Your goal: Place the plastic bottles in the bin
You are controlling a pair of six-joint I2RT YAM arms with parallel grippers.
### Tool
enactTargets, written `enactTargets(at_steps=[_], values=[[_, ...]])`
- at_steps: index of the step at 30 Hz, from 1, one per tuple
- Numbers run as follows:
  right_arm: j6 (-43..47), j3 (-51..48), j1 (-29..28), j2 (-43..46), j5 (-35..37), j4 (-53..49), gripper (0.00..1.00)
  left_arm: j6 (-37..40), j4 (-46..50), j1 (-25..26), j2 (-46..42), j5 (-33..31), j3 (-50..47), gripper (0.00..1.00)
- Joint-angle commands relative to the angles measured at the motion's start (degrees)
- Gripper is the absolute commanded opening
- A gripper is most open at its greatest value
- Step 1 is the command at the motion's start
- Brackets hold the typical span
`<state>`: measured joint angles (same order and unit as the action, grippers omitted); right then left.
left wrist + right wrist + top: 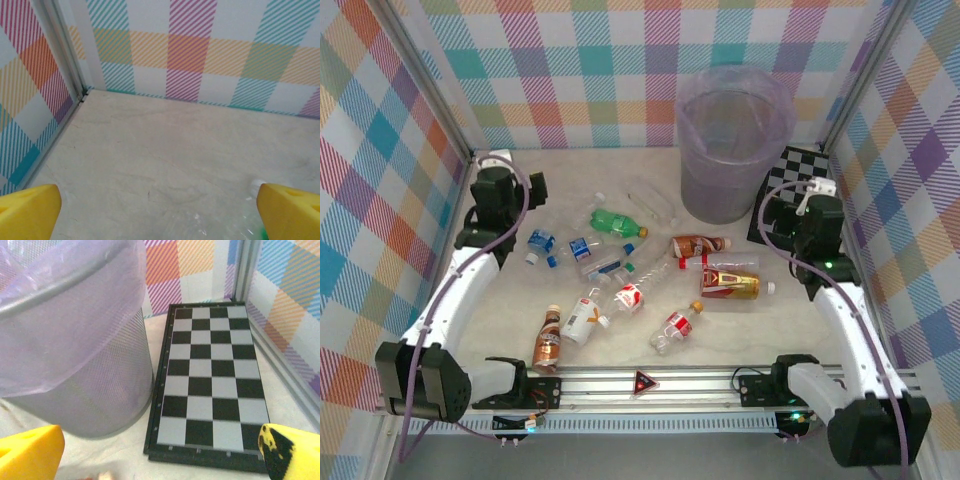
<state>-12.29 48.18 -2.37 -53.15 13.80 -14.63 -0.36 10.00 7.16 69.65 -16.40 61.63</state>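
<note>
Many bottles (pixel 613 221) overhead; chequerboard (pixel 210 385) at wrist

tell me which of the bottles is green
The green bottle, lying at the far side of the pile, left of the bin. The others are clear or brownish, with coloured labels.

Roughly thirteen bottles (pixel 615 220), one bin (pixel 730 190), one board (pixel 802 165)

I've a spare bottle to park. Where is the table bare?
Bare table lies between the left gripper, back wall and bin, and near right beside the right arm. Crowded: the middle, strewn with plastic bottles.
</note>
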Motion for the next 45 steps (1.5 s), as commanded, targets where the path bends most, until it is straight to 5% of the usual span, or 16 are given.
enactTargets(at_steps=[1, 7, 15, 21, 45], values=[[-12.35, 1.17, -0.12, 3.37, -2.61, -21.0, 0.99, 1.39, 21.39, 0.48, 2.15, 6.98, 7.91, 1.0], [-35.55, 6.06, -1.7, 1.94, -5.2, -45.66, 0.99, 3.82, 28.1, 0.4, 6.12, 12.7, 13.6, 1.0], [-59.67, -4.35, -10.06, 4.82, -10.6, -41.31, 0.99, 1.93, 26.32, 0.4, 7.58, 10.08, 11.34, 1.0], [-62.19, -2.77, -17.3, -5.93, -10.63, -34.64, 0.99, -3.24, 18.65, 0.41, 9.0, 13.05, 5.04, 1.0], [-65.31, -7.05, -18.41, -22.23, -10.45, -17.05, 0.94, 2.21, 20.33, 0.31, 10.35, 10.88, 4.12, 1.0]])
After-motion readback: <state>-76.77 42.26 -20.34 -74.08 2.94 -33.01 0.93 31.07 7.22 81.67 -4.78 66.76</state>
